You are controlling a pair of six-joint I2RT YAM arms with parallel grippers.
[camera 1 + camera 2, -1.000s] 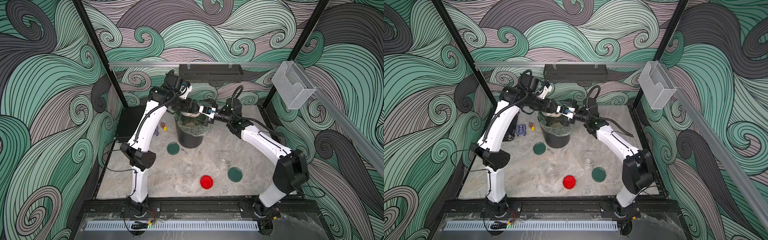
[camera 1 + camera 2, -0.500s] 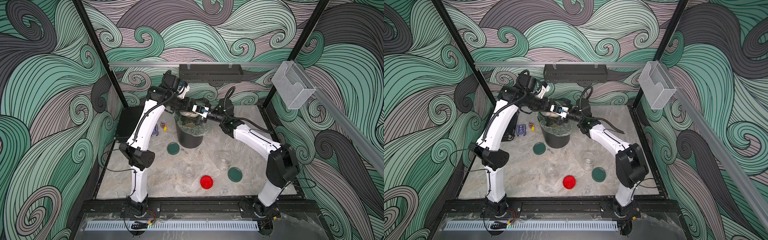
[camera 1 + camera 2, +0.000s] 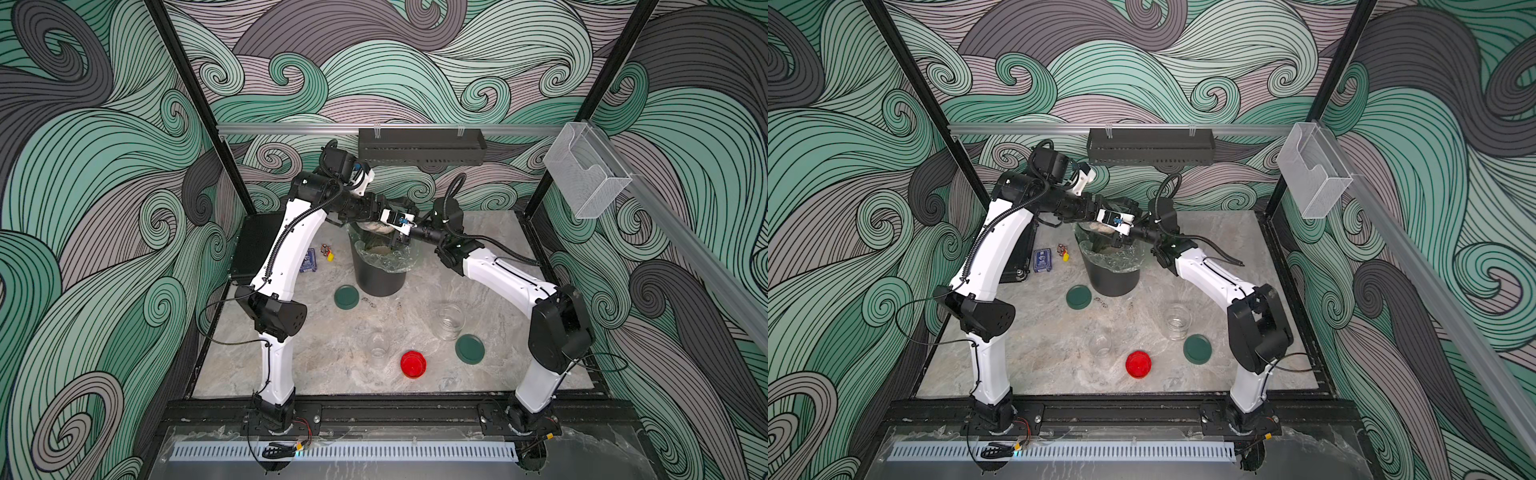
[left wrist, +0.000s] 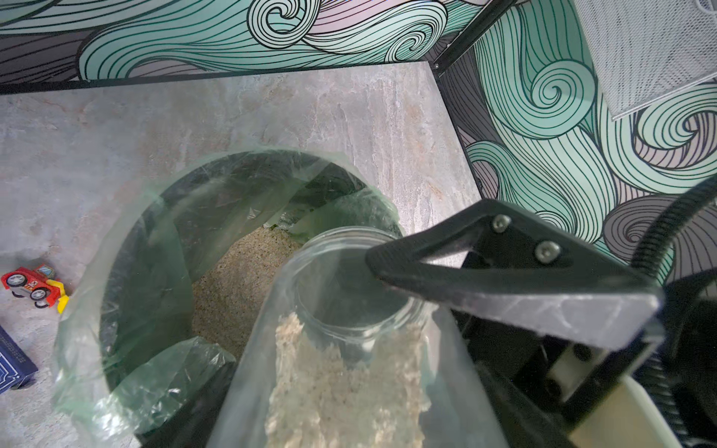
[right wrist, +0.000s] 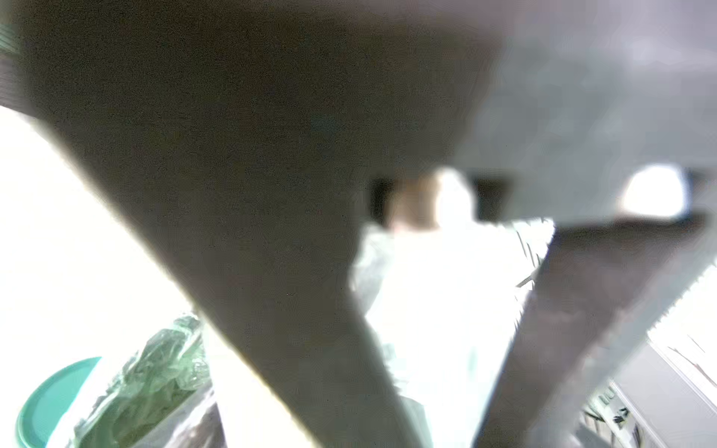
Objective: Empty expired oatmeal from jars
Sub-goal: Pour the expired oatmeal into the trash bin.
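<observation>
1 jar is still carrying product. Left gripper is clamping the held jar around its body and tipping it mouth-down over the bin, which is standing at 12 o'clock on the table (clock laid flat, 12 at the back wall). Oatmeal is sitting packed along the lower glass, not sliding; a tan heap is already lying in the bin.

Change over the last second: right gripper is closing in from 3 o'clock with jaws narrowing, and 1 finger is now lying across the jar's mouth. Right wrist view is blurring out, so I cannot tell whether it is gripping the rim or only touching it.

Judgement: the pour is stalling, and the right arm is likely moving to dislodge or steady.

Outward: empty wide jar at 4 o'clock, empty small jar at 6, red lid at 5, green lid at 10, other green lid at 4.
</observation>
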